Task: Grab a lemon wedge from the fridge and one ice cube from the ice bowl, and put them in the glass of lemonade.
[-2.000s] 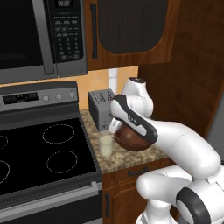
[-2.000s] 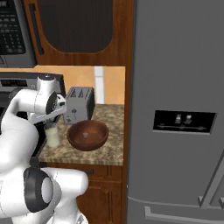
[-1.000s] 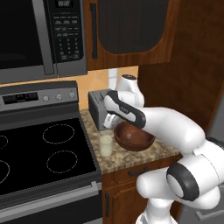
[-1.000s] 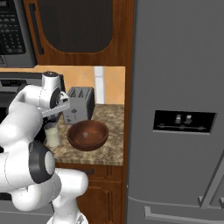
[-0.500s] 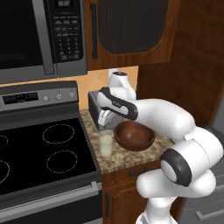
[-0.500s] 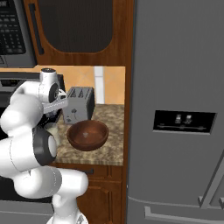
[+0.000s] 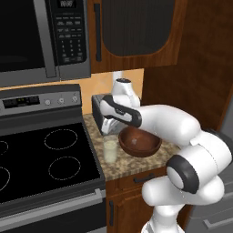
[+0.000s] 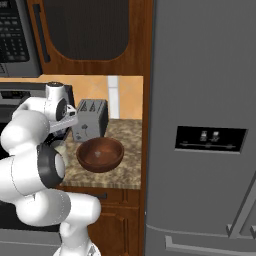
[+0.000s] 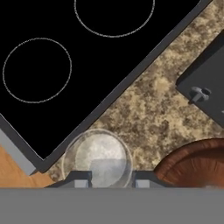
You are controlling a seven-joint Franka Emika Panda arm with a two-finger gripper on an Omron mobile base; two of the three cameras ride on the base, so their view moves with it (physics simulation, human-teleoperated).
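Clear glass of lemonade (image 9: 97, 158) under gripper (image 9: 112, 178)

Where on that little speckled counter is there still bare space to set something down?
In the hand view, a bare strip of counter runs between the stove's edge and the toaster. In the right base view, a patch lies open between the ice bowl and the fridge. It is crowded where the glass of lemonade stands beside the bowl.

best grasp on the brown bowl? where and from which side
Pinch the bowl's rim from straight above, one finger inside and one outside: it is too wide to span and sits upright. Probably use the front edge, away from the toaster and the glass beside it.
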